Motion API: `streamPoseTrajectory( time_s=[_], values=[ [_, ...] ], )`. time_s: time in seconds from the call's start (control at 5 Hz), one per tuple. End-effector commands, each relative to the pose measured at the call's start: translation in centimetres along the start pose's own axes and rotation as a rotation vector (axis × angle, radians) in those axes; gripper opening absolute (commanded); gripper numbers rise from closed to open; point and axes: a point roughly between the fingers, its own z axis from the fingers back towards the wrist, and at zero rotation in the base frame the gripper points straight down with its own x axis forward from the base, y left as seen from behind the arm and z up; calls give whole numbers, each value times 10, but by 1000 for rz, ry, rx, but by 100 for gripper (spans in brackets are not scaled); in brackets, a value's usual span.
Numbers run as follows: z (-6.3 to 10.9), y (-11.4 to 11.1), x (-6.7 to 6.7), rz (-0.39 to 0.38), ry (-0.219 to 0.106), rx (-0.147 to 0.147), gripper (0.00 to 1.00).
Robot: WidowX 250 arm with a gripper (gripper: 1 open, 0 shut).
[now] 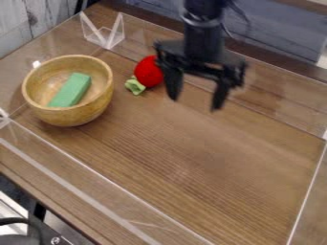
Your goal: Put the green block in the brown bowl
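The green block (71, 90) lies inside the brown bowl (38, 109) at the left of the table. My gripper (198, 92) hangs over the middle of the table, well to the right of the bowl, pointing down. Its two black fingers (171, 83) stand wide apart with nothing between them. It holds nothing.
A red strawberry toy (148, 72) with a green leaf end lies between the bowl and the gripper, partly behind one finger. Clear plastic walls (102, 31) fence the wooden table (192, 163) on all sides.
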Motion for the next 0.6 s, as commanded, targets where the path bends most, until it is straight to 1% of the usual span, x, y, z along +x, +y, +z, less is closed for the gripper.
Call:
streamPoseTrajectory(
  time_s=[0.0,0.2,0.4],
  values=[
    [3,7,9,-16,-44,7,100],
    [3,11,11,23,-37,22,100],
    [-2,13,9,-23,-38,20,100]
  ],
)
